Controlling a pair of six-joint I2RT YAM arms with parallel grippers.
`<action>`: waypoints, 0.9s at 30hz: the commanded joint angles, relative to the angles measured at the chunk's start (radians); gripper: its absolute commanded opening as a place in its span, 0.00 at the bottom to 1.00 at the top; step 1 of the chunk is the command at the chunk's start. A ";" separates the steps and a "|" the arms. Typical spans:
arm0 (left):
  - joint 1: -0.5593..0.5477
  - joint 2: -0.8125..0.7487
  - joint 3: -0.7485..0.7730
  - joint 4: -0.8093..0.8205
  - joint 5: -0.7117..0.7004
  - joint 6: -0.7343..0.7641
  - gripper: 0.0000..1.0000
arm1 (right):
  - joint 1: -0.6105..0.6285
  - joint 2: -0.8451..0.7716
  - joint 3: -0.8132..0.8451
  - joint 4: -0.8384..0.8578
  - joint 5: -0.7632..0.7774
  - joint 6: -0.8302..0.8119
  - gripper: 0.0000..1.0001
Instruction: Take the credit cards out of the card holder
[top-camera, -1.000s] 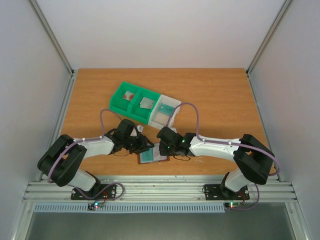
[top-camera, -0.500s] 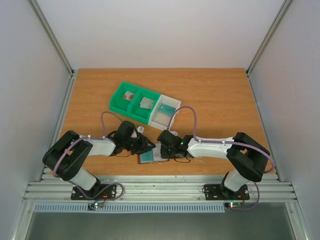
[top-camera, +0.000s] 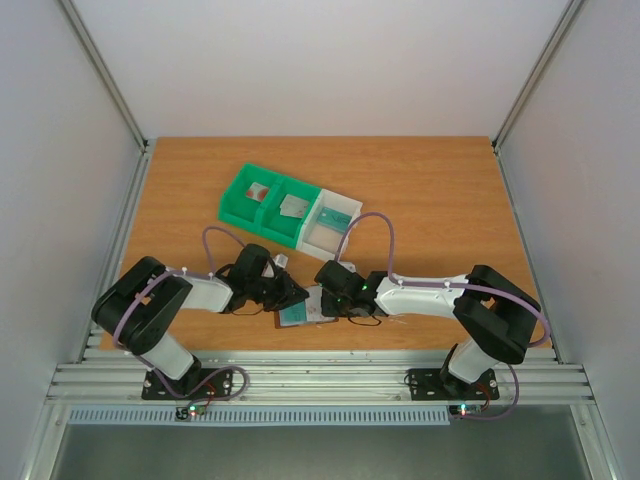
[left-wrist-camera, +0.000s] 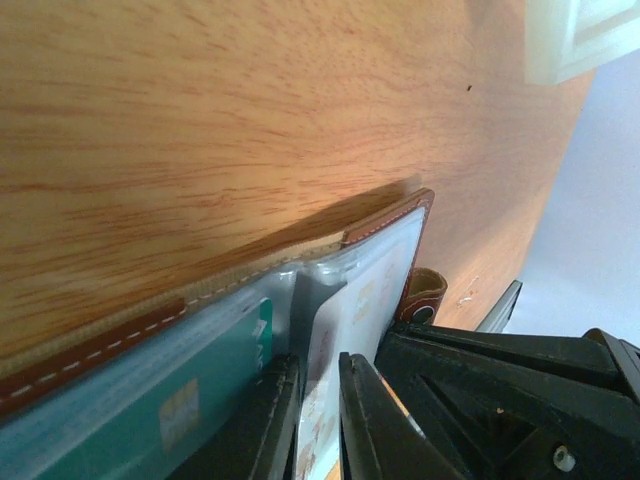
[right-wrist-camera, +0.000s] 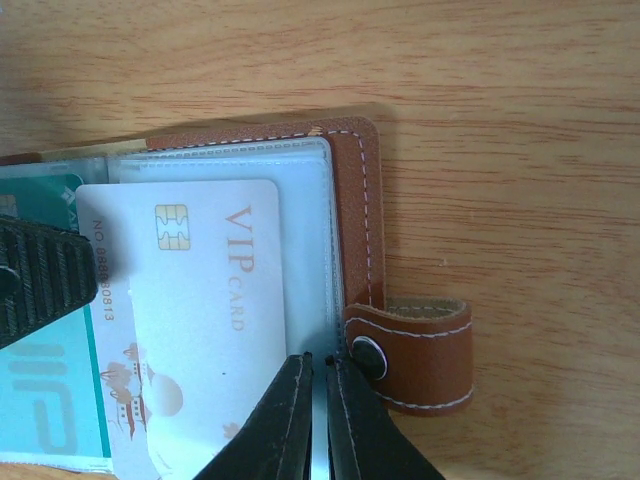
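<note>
Wooden tabletop (top-camera: 440, 190) inside a white-walled enclosure; brown stitched card holder (right-wrist-camera: 352, 190) lying open at the near edge, between the two arms; snap tab (right-wrist-camera: 425, 350) at its side. White card (right-wrist-camera: 215, 310) lettered "VIP CARD", with chip and a partly legible number, part-way out of its clear sleeve; teal card (right-wrist-camera: 45, 400) beside it. Left gripper (left-wrist-camera: 320, 362) closing on the white card's edge; right gripper (right-wrist-camera: 318, 362) clenched on the holder's sleeve edge by the snap. Green bin (top-camera: 255, 228) and white bin (top-camera: 340, 203) behind, side by side. Since a second ago: left jaws narrowed; left elbow drawn in; holder unmoved.

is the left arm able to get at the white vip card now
Likely yes: the left gripper straddles an edge of the white VIP card; the right gripper pinches the card holder beside it.
</note>
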 joint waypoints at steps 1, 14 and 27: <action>-0.001 0.014 -0.016 0.026 -0.015 0.011 0.10 | 0.001 0.012 -0.030 -0.020 0.010 0.015 0.07; 0.000 -0.084 -0.007 -0.062 -0.021 0.056 0.00 | 0.001 0.011 -0.026 -0.032 0.014 0.015 0.07; 0.017 -0.202 -0.017 -0.237 -0.092 0.112 0.00 | 0.001 0.007 -0.023 -0.040 0.022 0.015 0.06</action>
